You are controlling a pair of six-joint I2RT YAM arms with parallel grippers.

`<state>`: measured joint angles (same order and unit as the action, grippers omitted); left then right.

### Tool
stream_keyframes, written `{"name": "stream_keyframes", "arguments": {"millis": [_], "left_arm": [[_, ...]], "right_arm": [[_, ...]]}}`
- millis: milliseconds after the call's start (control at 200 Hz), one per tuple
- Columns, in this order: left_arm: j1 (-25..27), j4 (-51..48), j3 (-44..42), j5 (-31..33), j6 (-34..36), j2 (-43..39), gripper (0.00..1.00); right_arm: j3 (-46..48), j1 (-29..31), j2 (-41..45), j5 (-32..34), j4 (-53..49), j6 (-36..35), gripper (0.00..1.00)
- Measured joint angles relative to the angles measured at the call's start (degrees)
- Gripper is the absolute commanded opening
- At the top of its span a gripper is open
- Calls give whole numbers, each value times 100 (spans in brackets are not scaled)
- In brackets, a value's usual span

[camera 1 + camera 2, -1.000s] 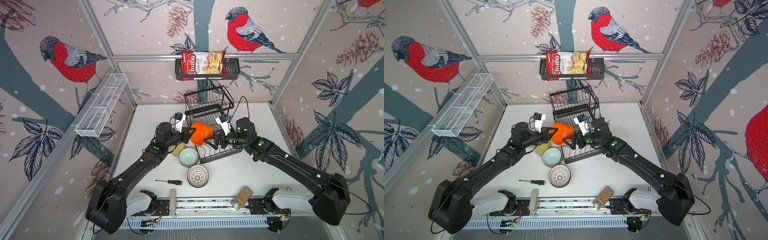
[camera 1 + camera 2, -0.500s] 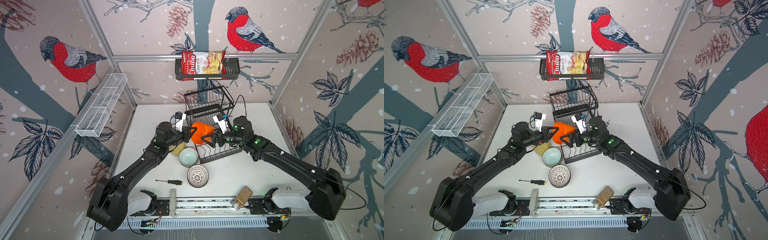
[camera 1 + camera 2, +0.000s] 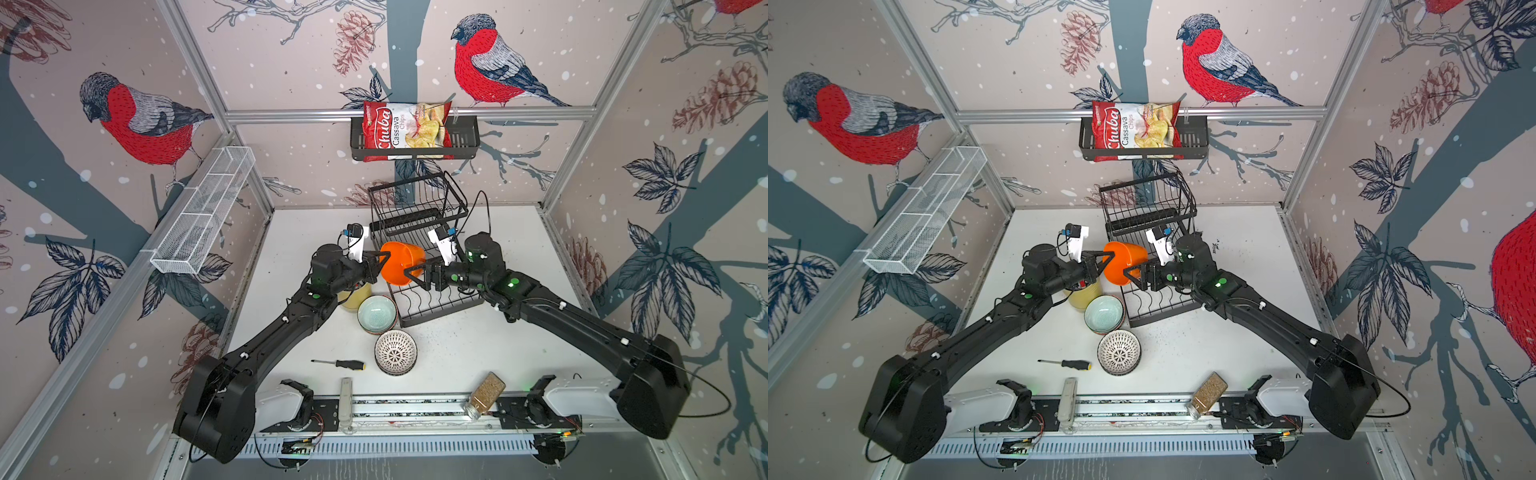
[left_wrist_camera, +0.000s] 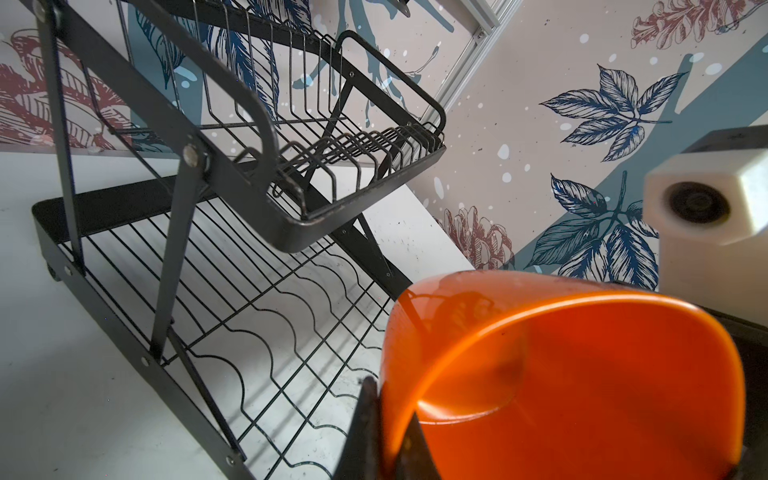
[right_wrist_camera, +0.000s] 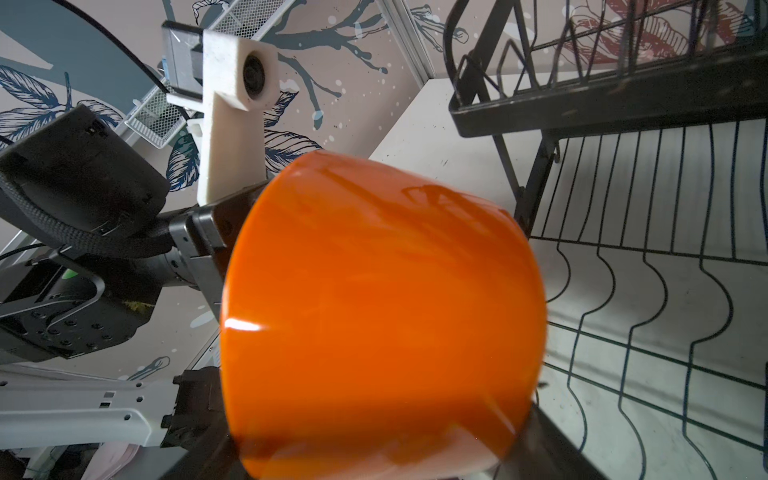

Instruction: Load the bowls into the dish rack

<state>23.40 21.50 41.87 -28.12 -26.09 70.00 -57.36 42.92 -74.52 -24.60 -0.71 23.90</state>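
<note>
Mid-frame, your left hand pinches the orange bowl by its rim, tilted by the rack, apparently for handover; your right hand flanks its base, grip unclear.

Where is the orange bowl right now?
In both top views the orange bowl hangs mid-scene, tipped sideways, rim pinched by the left gripper, right gripper at its base, over the left side of the dish rack's lower tray.
</note>
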Motion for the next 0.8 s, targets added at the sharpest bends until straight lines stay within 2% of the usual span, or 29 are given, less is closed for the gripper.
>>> {"name": "stream_keyframes", "arguments": {"millis": [355, 560, 655, 715, 745, 800], "left_arm": [[-4, 7, 28, -175, -162, 87, 22], [-2, 9, 116, -393, -251, 181, 51], [-2, 9, 140, -431, -264, 192, 78], [-2, 7, 146, -439, -264, 192, 91], [-2, 2, 146, -437, -264, 190, 96], [-2, -37, 153, -407, -262, 179, 96]], "right_arm": [[0, 17, 11, 118, -96, -173, 60], [4, 24, 57, 339, -125, -299, 60], [7, 28, 83, 566, -177, -323, 60], [7, 28, 96, 748, -251, -352, 60], [7, 28, 98, 844, -293, -387, 60], [20, 28, 101, 1051, -350, -431, 60]]}}
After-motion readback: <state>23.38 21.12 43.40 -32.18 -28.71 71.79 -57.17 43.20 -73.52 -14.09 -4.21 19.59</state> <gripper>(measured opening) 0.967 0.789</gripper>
